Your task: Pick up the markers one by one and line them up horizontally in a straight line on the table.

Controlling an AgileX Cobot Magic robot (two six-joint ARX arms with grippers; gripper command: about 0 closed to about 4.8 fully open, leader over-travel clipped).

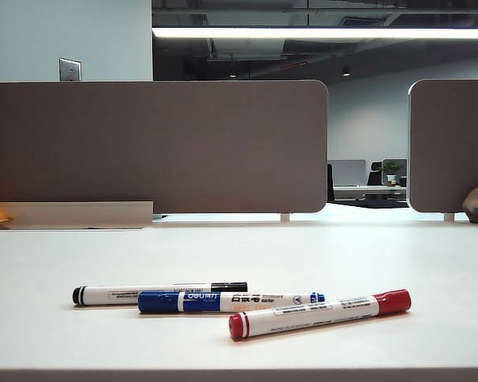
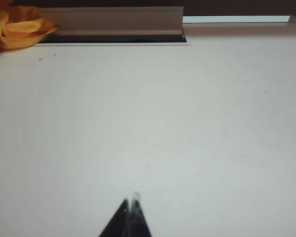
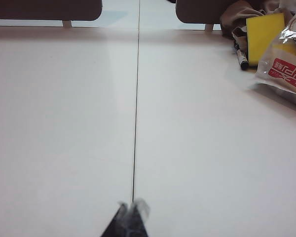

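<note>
Exterior view shows three markers lying flat on the white counter (image 1: 366,255), close to its front edge. Take the blue marker (image 1: 223,302) as the middle one. The black marker (image 1: 155,294) lies just behind it and sticks out past its blue cap end. The red marker (image 1: 319,313) lies just in front of it, tilted a little, and reaches past its other end. The three sit close together but not in one straight line. Brown-grey panels (image 1: 155,143) stand far behind the blue marker. No arm shows in this view. The left pincer (image 2: 130,207) is closed and holds nothing, over bare counter, with an orange cloth (image 2: 17,27) far ahead. The right pincer (image 3: 130,212) is closed and empty too, above a thin seam (image 3: 136,118) in the counter, with a yellow sponge (image 3: 264,34) and a plastic bag (image 3: 286,64) far off.
</note>
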